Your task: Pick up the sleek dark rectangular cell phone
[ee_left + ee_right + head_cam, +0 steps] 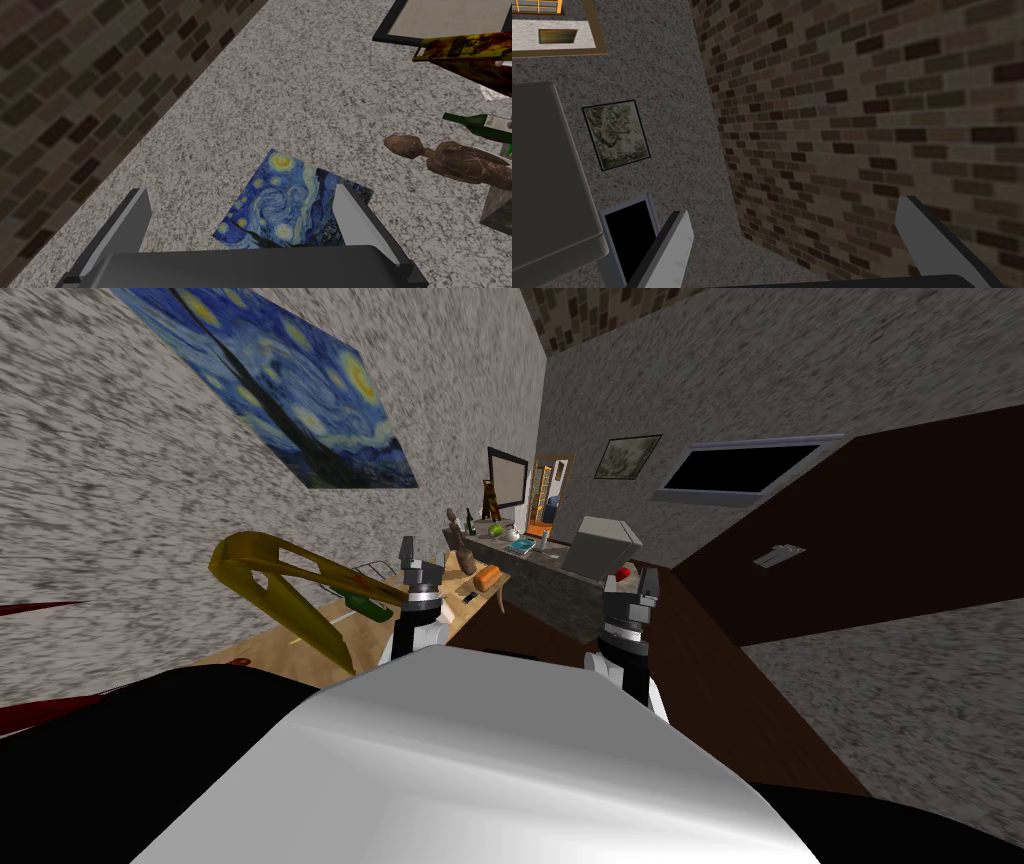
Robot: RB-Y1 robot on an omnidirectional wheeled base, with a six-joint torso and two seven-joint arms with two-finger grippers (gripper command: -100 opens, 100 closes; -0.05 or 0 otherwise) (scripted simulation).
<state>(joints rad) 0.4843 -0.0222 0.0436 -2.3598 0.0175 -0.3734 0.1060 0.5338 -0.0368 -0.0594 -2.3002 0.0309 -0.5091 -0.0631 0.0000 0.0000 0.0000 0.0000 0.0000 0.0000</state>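
Aim first: left gripper (pixel 240 190) and right gripper (pixel 795 206) gape empty; I should tip the left down toward the wooden table beneath.

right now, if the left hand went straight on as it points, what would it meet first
The blue starry painting on the speckled wall; it lies between the open fingers of the left hand, nothing before it. Depth is unclear.

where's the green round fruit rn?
Head view, ahead and slightly left of centre: the green round fruit sits on the grey stone counter, just right of the dark bottle and left of the teal item.
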